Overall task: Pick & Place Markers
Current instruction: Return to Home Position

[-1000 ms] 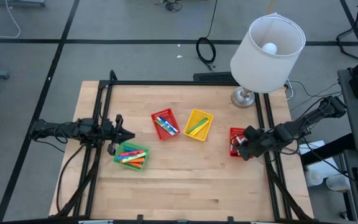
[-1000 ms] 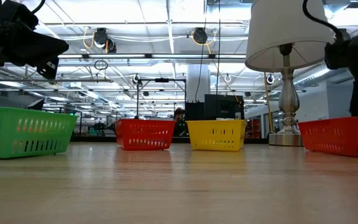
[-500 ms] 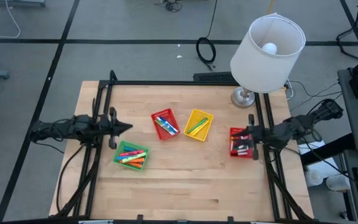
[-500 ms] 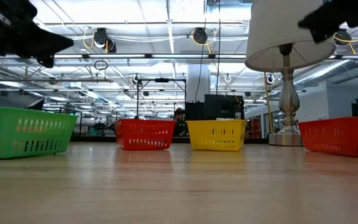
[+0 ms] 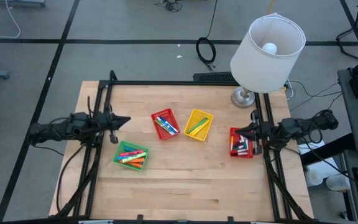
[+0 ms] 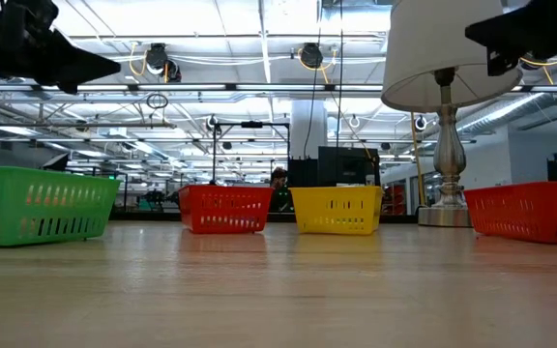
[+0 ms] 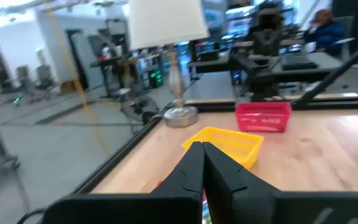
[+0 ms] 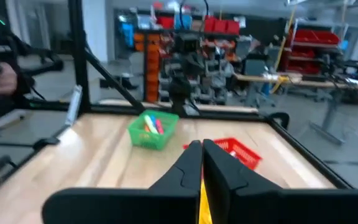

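Your left gripper (image 5: 124,119) and right gripper (image 5: 251,131) hover pressed together (both empty); colourful felt-tip markers (image 5: 133,157) lie in mesh plastic baskets (image 6: 37,203).

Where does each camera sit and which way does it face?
High view: overhead, straight down on table; shows left pincer, right pincer.
Low view: table-top height, level toward the room; pincers at top corners.
Left wrist view: left arm, facing lamp, yellow basket; own shut pincer.
Right wrist view: right arm, facing green basket; own shut pincer.
Shared: low and left wrist both show the lamp.
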